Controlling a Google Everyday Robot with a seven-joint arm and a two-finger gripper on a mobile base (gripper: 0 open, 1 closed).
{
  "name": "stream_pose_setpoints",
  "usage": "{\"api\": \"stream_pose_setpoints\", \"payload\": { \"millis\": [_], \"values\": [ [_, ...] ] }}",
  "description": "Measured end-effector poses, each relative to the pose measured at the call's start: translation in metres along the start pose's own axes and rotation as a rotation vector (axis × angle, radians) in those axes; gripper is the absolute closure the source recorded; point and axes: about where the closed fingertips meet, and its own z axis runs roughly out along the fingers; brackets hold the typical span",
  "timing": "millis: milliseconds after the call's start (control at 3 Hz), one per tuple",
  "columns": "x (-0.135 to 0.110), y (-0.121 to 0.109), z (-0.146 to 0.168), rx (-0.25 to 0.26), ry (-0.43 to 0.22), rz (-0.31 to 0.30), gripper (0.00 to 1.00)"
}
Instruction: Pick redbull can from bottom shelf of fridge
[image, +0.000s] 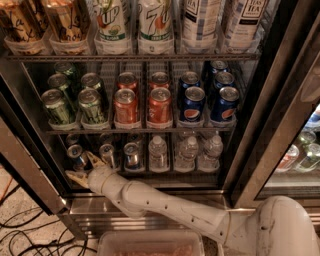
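Gripper (81, 167) set at the redbull can (78, 156), at the left end of the bottom shelf (165, 176) of the fridge (30, 175).
The claw was seen spread wide with nothing gripped, one finger just below and left of the can, the other just right of it. A second slim can (107, 153) was stood close to the right of the can. If the fingers were closed off-centre, the can might be tipped or pushed back, or that neighbour caught instead.

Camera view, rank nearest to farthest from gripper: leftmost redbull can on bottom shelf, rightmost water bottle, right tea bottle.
1. Leftmost redbull can, bottom shelf, just above the gripper at the shelf's left end.
2. Rightmost water bottle, same shelf, far right.
3. Right tea bottle, up top, right.
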Motion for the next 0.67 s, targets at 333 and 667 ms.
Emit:
{"api": "stream_pose_setpoints", "payload": {
  "millis": [333,667],
  "values": [
    [0.0027,0.0086,0.0078,-0.032,0.008,0.007,0.35],
    [0.0061,0.0136,0.0130,-0.046,0.015,0.015,0.54]
  ]
}}
